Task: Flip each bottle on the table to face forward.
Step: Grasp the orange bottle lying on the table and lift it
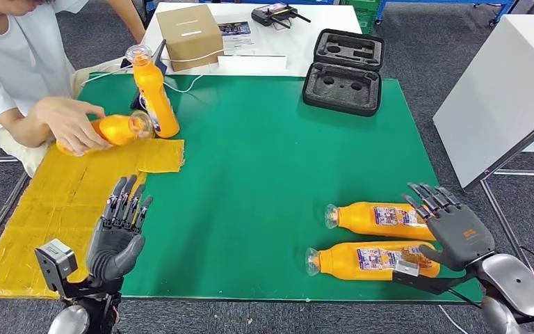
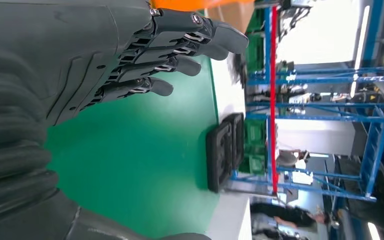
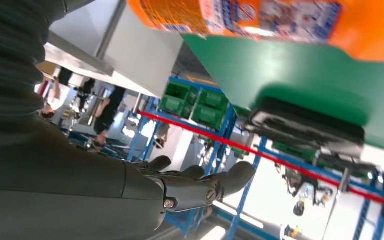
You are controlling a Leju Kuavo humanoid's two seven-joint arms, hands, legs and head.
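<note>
Your left hand (image 1: 117, 233) hovers at seven o'clock over the edge of the green mat (image 1: 264, 174), fingers apart and straight, holding nothing. Your right hand (image 1: 452, 226) sits at four o'clock, fingers spread wide and empty, just above the base ends of two orange bottles lying on their sides. The farther lying bottle (image 1: 375, 217) and the nearer lying bottle (image 1: 361, 260) both point their caps toward nine o'clock. At eleven o'clock an upright bottle (image 1: 153, 87) stands on the mat. Beside it, a person's hand (image 1: 69, 122) grips a tilted bottle (image 1: 115, 130) over the yellow sheet (image 1: 55, 209).
</note>
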